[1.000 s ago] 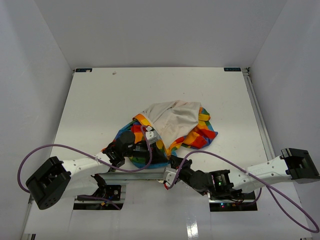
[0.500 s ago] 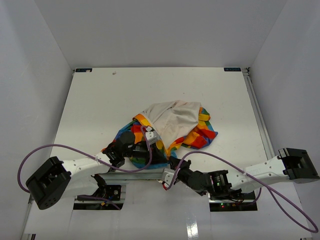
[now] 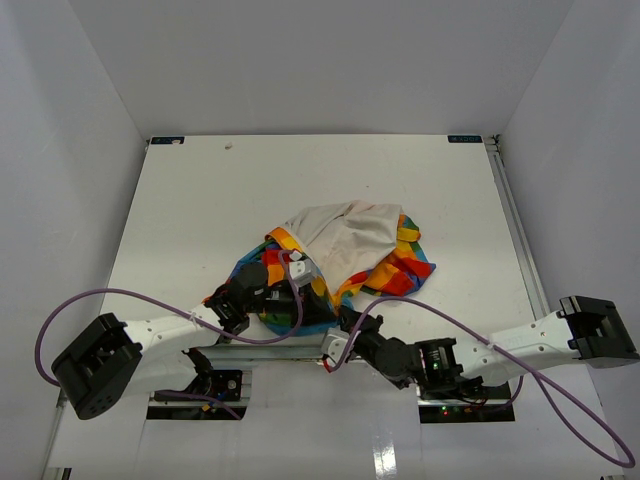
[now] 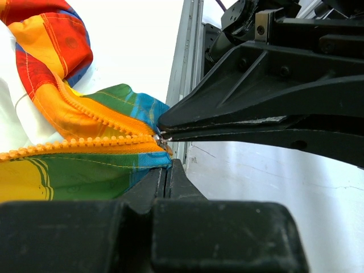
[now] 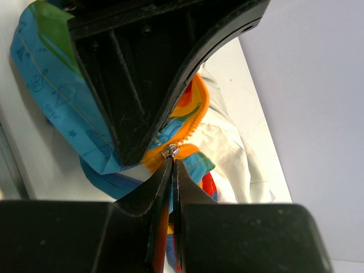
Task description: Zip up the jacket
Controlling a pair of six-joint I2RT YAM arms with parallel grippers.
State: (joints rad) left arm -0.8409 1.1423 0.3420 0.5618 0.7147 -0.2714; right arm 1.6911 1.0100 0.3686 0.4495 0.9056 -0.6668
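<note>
The jacket [image 3: 350, 240] lies crumpled mid-table, cream lining up and rainbow blocks round its edges. My left gripper [image 3: 318, 314] reaches into its near edge. In the left wrist view its tips [image 4: 168, 166] are shut on the blue-green hem just below the orange zipper teeth [image 4: 85, 142]. My right gripper [image 3: 342, 322] comes in from the right and meets it there. Its tips [image 5: 172, 161] are shut on the pull of the small silver zipper slider [image 5: 170, 151] at the bottom of the zipper. The two grippers sit almost tip to tip.
A metal rail [image 3: 260, 352] runs along the near table edge just behind both grippers. Purple cables [image 3: 150, 295] loop over each arm. White walls enclose the table, and another rail [image 3: 515, 220] lines its right side.
My right gripper has closed its jaws on the zipper pull and edged slightly forward and left towards the jacket. The left arm and the jacket have stayed put.
</note>
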